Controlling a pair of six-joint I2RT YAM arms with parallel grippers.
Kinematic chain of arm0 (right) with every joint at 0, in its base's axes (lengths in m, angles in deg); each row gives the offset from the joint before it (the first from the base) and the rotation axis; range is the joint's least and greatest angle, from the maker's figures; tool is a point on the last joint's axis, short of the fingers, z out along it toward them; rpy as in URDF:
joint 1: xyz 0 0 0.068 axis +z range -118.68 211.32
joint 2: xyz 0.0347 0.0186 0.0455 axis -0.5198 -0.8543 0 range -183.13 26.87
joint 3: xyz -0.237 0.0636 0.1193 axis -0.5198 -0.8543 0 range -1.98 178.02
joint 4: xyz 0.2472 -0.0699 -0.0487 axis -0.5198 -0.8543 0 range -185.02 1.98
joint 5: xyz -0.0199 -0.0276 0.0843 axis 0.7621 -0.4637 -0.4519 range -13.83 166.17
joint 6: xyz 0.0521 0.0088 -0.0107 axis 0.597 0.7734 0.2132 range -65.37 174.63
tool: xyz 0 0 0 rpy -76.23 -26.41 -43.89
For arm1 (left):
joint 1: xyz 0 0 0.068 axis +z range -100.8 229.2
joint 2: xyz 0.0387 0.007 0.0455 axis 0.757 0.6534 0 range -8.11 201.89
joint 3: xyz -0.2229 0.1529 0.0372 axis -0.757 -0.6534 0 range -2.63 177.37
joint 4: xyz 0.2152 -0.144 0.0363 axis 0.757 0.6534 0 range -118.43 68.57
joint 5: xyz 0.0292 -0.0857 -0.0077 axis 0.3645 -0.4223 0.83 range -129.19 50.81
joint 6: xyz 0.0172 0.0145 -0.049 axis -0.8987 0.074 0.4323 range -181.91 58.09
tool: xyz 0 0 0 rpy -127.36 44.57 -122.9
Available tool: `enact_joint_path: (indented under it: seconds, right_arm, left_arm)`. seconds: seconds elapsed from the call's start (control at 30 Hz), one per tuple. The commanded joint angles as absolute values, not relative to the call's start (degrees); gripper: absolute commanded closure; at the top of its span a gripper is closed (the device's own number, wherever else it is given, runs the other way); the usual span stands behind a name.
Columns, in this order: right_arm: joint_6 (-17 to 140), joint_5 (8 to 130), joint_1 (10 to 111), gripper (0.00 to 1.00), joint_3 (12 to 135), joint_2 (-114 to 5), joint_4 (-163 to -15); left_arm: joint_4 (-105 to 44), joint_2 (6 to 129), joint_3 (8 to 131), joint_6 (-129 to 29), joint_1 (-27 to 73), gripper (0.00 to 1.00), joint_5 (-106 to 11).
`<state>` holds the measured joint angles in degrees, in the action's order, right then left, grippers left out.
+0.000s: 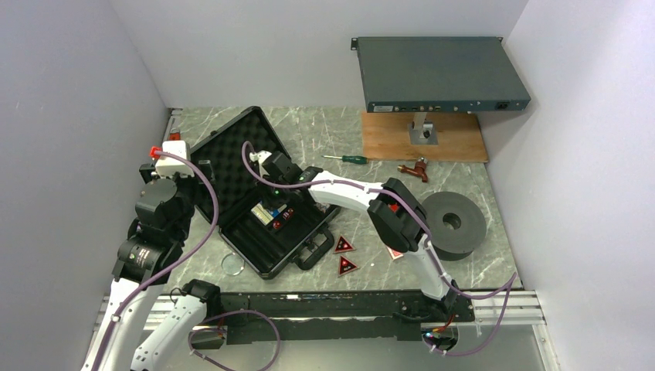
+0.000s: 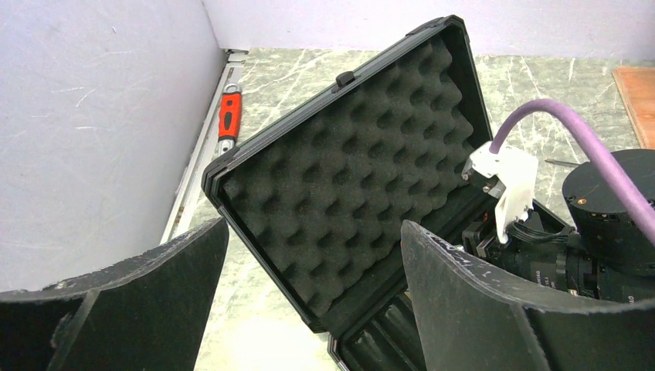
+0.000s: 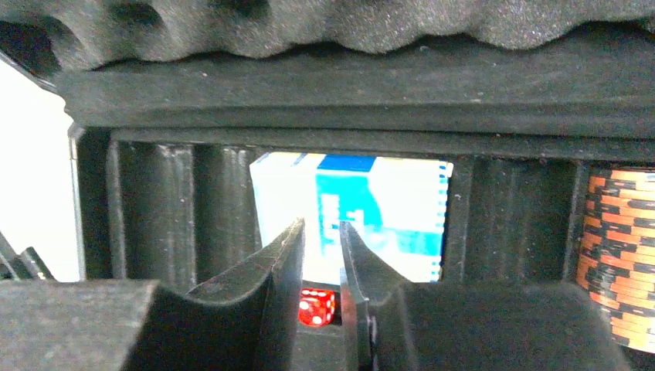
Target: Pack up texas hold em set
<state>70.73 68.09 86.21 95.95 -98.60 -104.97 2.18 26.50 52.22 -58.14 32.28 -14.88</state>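
Observation:
The black briefcase [image 1: 266,267] lies open at left centre, its egg-crate foam lid [image 2: 363,178] propped up. My right gripper [image 3: 321,226] reaches into the tray with its jaws a narrow way apart. A red die [image 3: 317,307] sits deep between them. Just beyond the fingertips a blue card deck [image 3: 386,209] sits in its slot. An orange-black chip roll [image 3: 618,255] lies to the right. Two red-black triangular tokens [image 1: 344,246] [image 1: 347,266] rest on the table by the case's front corner. My left gripper [image 2: 314,226] hangs open before the lid's left corner, holding nothing.
A grey rack-mount box [image 1: 440,73] stands on a wooden board [image 1: 425,139] at the back right. A green screwdriver [image 1: 345,159] and a brown tool [image 1: 413,168] lie nearby. A black disc [image 1: 454,222] sits right of my right arm. A red-handled tool [image 2: 229,116] lies by the left wall.

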Motion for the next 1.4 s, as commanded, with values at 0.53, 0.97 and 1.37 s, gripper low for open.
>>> enact_joint_path:
  seconds: [0.53,0.97,1.37]
  right_arm:
    - [73.09,69.43,86.25,1.0,108.25,-106.12,-106.21]
    - [74.65,69.12,86.25,1.0,93.04,-102.93,-101.22]
    - [75.11,68.57,86.34,1.0,89.26,-102.92,-99.67]
  left_arm:
    - [-0.2,26.1,52.31,-58.04,32.68,0.12,-15.31]
    - [-0.19,25.95,52.39,-57.95,32.77,0.12,-16.04]
    - [-0.19,26.31,52.35,-57.95,32.86,0.12,-15.9]
